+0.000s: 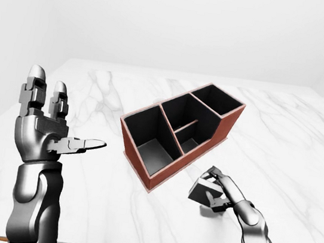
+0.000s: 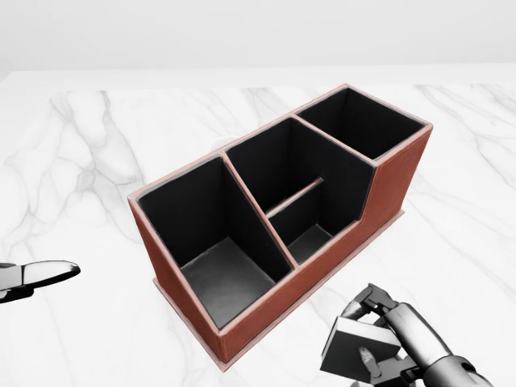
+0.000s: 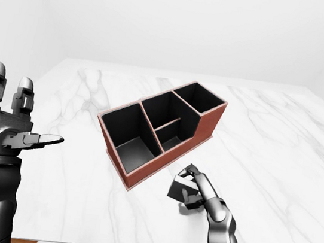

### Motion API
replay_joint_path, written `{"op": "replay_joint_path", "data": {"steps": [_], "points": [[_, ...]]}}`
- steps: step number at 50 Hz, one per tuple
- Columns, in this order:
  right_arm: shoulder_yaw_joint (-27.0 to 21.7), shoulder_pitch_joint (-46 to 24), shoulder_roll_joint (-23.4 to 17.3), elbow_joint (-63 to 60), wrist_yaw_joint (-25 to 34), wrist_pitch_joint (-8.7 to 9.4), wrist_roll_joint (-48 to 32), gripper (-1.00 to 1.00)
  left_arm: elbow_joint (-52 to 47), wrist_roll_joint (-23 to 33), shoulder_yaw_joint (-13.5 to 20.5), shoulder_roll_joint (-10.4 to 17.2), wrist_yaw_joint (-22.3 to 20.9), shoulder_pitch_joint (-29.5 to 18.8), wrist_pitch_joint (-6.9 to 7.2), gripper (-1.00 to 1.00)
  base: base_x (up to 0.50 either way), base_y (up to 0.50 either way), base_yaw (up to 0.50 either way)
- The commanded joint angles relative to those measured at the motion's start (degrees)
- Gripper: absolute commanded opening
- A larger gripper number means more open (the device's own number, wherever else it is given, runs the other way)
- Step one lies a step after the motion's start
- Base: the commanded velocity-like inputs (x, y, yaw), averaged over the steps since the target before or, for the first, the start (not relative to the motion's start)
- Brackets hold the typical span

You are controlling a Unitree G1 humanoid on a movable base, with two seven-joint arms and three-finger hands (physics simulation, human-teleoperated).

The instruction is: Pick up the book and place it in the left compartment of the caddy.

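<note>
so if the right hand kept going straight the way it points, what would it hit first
Probably the caddy. The right hand, its fingers closed on the book, points up and left in the head view, toward the red wall by the small middle compartment. Depth is uncertain.

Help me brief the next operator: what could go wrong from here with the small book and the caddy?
The right hand has fingers curled round only the small dark book with pale page edges, low at the head view's bottom; the grip looks shallow, so the book may slip. The red-brown caddy with black compartments stands close beside it, so lifting could clip its wall.
</note>
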Motion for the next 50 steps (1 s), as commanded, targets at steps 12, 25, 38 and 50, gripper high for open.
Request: {"op": "replay_joint_path", "data": {"steps": [12, 25, 38, 50], "points": [[0.0, 0.5, 0.3, -6.6, 0.5, 0.00, 0.8, -1.00, -0.2, 0.2, -0.2, -0.2, -0.2, 0.3, 0.00, 1.00, 0.00, 0.00, 0.00], [1.2, 2.7, 0.9, -24.6, 7.6, 0.00, -6.0, -1.00, -0.8, 0.2, -0.1, -0.3, -0.2, 0.5, 0.00, 1.00, 0.00, 0.00, 0.00], [5.9, 3.2, 2.1, -37.7, 14.1, 0.00, -17.3, -1.00, -0.1, 0.3, -0.2, -0.3, -0.1, 0.3, 0.00, 1.00, 0.00, 0.00, 0.00], [9.5, 2.8, 3.4, -47.1, 14.1, 0.00, -29.7, -1.00, -0.6, 0.2, -0.1, -0.3, -0.1, 0.4, 0.00, 1.00, 0.00, 0.00, 0.00]]}}
